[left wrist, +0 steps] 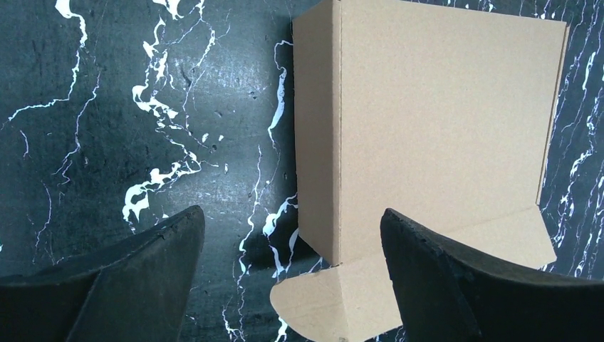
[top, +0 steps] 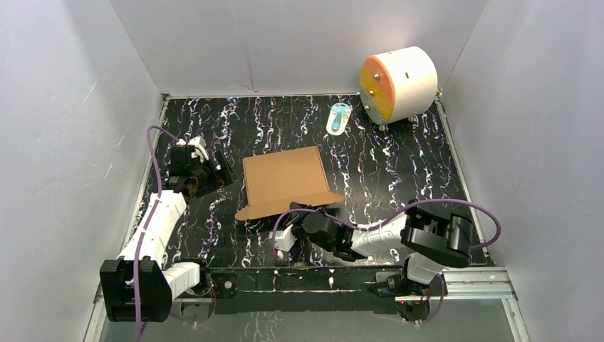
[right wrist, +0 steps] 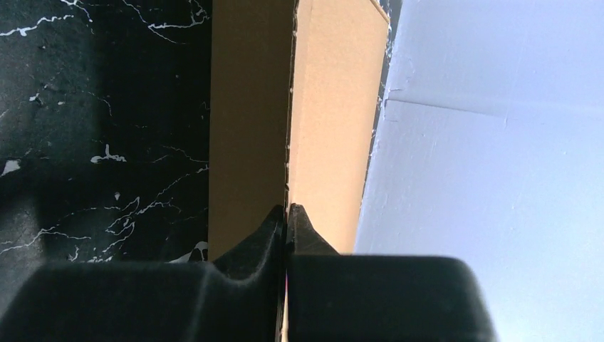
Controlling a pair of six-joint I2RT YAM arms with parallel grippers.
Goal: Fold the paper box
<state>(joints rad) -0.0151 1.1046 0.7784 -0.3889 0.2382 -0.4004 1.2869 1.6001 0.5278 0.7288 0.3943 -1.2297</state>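
My right gripper point(right wrist: 287, 214) is pinched tight on the thin edge of the paper box point(right wrist: 335, 107), at its near flap point(top: 285, 205). My left gripper point(left wrist: 290, 228) hangs wide apart, holding nothing, just off the box's left side. The box stands formed mid-surface point(top: 399, 164), its lid over the top, so I judge the folding nearly done, with only the lid's front flap and its tabs left to tuck in. The right wrist view shows the pinch, which the arm hides from above. Only the top view shows the whole layout.
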